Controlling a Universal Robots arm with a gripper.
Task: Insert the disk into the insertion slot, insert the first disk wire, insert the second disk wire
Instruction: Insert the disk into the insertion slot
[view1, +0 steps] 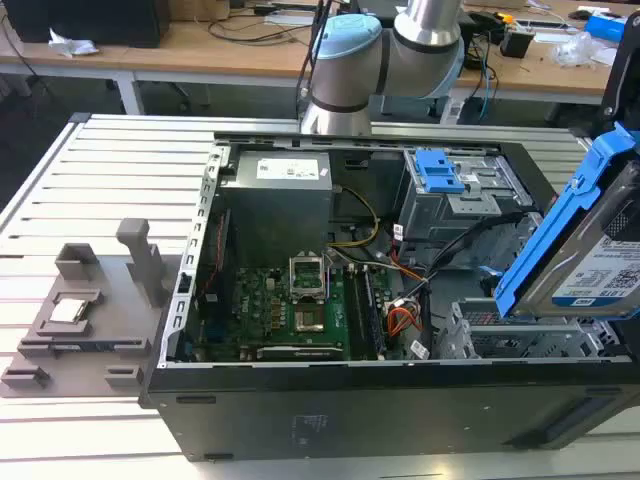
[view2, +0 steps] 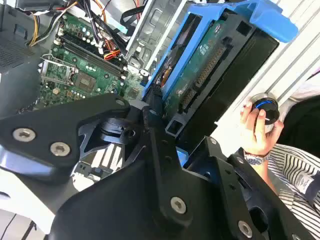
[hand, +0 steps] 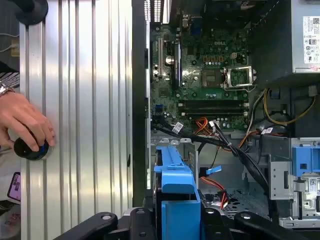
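orange wires (view1: 400, 320) beside slot (view1: 480, 340); pincer (view2: 162, 115) grips disk (view1: 600, 255)

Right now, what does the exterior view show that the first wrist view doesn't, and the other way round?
The exterior view's own: a grey holder tray on the slatted table at that view's left, the arm's pale blue joint behind the computer case, and the white label on the disk.
The first wrist view's own: a person's hand with its fingers on a round black knob.
Shared: the green motherboard, the disk in its blue carrier, the orange wires and the table.
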